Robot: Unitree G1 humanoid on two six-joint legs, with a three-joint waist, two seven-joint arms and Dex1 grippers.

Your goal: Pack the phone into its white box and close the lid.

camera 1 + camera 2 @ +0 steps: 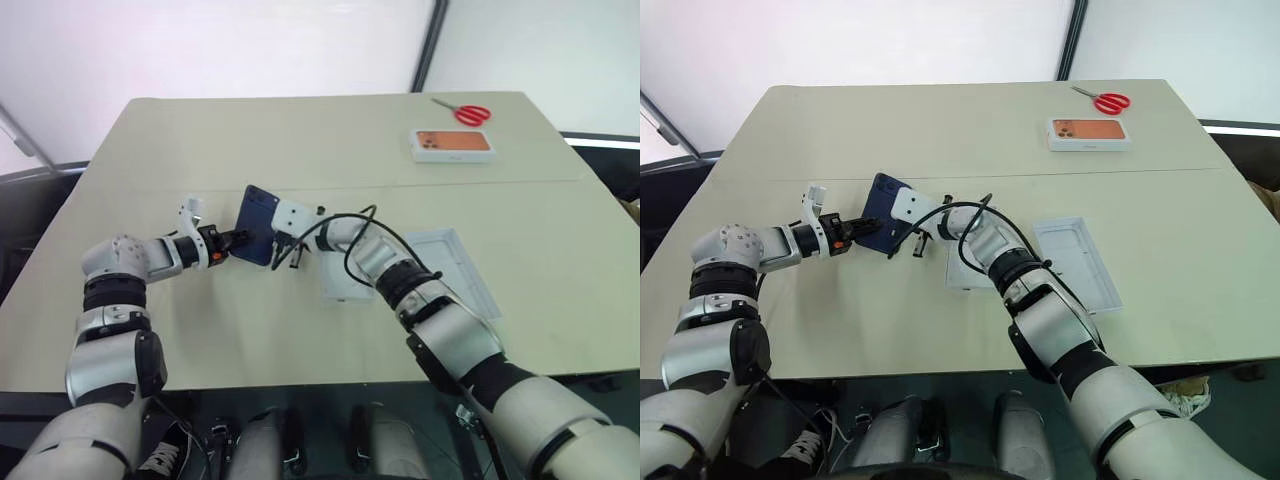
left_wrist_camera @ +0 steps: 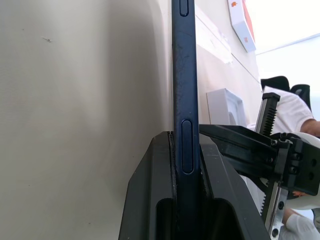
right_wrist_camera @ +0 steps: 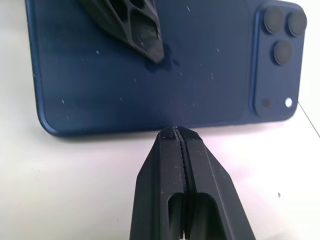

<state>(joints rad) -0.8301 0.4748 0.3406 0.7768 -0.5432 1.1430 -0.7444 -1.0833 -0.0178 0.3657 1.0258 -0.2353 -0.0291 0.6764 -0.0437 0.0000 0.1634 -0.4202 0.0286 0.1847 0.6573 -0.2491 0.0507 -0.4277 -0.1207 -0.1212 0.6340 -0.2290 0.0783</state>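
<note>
Above the beige table (image 1: 200, 330), the left gripper (image 1: 238, 240) clamps the phone (image 1: 257, 225) on edge; the right gripper (image 1: 282, 252), pinched empty, sits just beside it.

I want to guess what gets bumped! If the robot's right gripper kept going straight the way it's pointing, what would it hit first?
Probably the phone. The shut right gripper points at its blue back, very close, though the exact gap is unclear. The left gripper holds the phone on edge.

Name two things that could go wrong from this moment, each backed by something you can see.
1. The left gripper pinches the phone across its thickness, held above the table, so it could slip and drop.
2. The right gripper, jaws shut, sits right at the phone's long edge and could nudge it askew.
</note>
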